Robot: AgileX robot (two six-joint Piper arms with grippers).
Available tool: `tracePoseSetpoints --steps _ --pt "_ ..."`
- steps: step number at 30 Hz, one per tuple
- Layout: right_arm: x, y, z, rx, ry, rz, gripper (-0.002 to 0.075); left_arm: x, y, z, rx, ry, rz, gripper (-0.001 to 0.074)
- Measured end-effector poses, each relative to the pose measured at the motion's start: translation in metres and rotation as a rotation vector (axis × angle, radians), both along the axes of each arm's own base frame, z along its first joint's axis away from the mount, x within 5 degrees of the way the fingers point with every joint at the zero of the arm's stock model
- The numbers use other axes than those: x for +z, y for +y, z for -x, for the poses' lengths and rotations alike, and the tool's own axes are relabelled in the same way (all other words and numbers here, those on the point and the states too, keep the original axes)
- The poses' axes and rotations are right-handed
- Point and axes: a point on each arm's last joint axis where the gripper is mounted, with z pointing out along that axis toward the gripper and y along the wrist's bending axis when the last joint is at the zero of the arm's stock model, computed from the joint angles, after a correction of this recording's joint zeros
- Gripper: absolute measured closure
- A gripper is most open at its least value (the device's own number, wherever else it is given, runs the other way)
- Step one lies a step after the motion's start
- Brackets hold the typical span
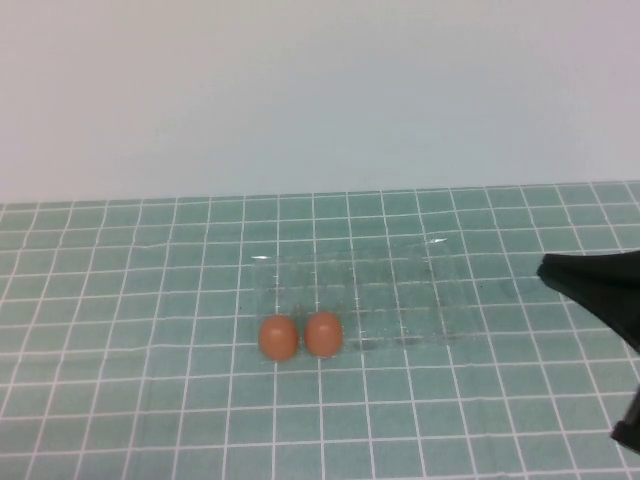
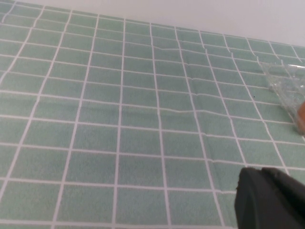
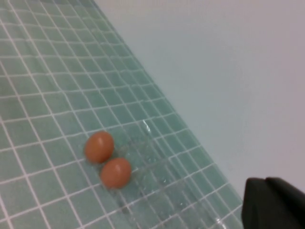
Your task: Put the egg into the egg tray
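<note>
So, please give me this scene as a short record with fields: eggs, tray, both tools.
eggs: two orange-brown eggs, left egg and right egg, side by side at the tray's near left corner
egg tray: clear plastic, on the green checked tablecloth
left tool: seen only in its wrist view, holds nothing visible
right tool: at the right edge, beside the tray

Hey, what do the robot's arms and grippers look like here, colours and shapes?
The right gripper, at the high view's right edge beside the egg tray, is plain matte black and tapers to a blunt point. The left gripper shows only in its wrist view, as a rounded black block. No cables, markings or labels are visible on either.
</note>
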Motion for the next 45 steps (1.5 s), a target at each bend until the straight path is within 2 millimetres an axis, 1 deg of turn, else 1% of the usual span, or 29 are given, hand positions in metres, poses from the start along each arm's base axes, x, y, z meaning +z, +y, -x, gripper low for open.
tracePoseSetpoints --steps 3,6,16,19,22,25,28,32,35,39,45 --pt "0.007 -0.006 0.008 0.004 -0.034 -0.019 0.0727 0.0 0.0 0.0 0.0 0.0 0.0 0.0736" --pt "0.01 -0.008 0.011 0.005 -0.047 -0.026 0.0727 0.0 0.0 0.0 0.0 0.0 0.0 0.0736" --pt "0.018 -0.009 0.001 -0.061 -0.155 -0.087 0.0727 0.0 0.0 0.0 0.0 0.0 0.0 0.0736" --pt "0.023 -0.01 -0.001 -0.094 -0.178 -0.138 0.0727 0.0 0.0 0.0 0.0 0.0 0.0 0.0736" --pt "0.024 -0.016 0.003 -0.134 -0.154 -0.228 0.0727 0.0 0.0 0.0 0.0 0.0 0.0 0.0736" --pt "0.016 -0.031 0.007 -0.209 -0.114 -0.294 0.0727 0.0 0.0 0.0 0.0 0.0 0.0 0.0735" --pt "-0.003 -0.052 0.012 -0.317 -0.036 -0.335 0.0727 0.0 0.0 0.0 0.0 0.0 0.0 0.0736" --pt "-0.03 -0.076 0.031 -0.42 0.037 -0.343 0.0727 0.0 0.0 0.0 0.0 0.0 0.0 0.0736" --pt "-0.041 -0.089 0.051 -0.484 0.027 -0.391 0.0727 0.0 0.0 0.0 0.0 0.0 0.0 0.0736" --pt "-0.052 -0.098 0.067 -0.539 -0.018 -0.423 0.0727 0.0 0.0 0.0 0.0 0.0 0.0 0.0736" --pt "-0.056 -0.099 0.07 -0.556 -0.026 -0.454 0.0727 0.0 0.0 0.0 0.0 0.0 0.0 0.0736"
